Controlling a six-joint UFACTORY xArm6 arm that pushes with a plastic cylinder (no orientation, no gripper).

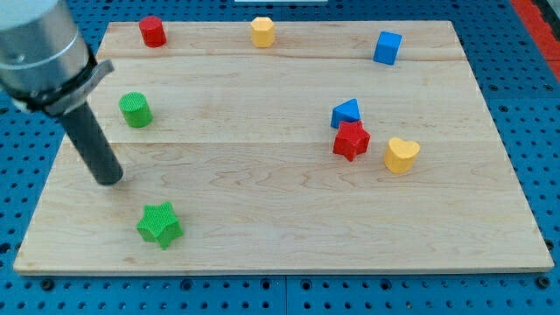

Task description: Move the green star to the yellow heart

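Pale wooden board [280, 236] on blue holey table. One view only. No jaws here, just dark rod; my tip [110, 181] sits near view's left edge, up-left of green star block [159, 224], not touching. Yellow heart block [402, 155] far off at view's right. Red star block [351, 140] just beside heart, blue triangle block [346, 112] touching red star. Green round block [136, 109] above tip. Risk, I think: star spins off tip, or bumps red star first.
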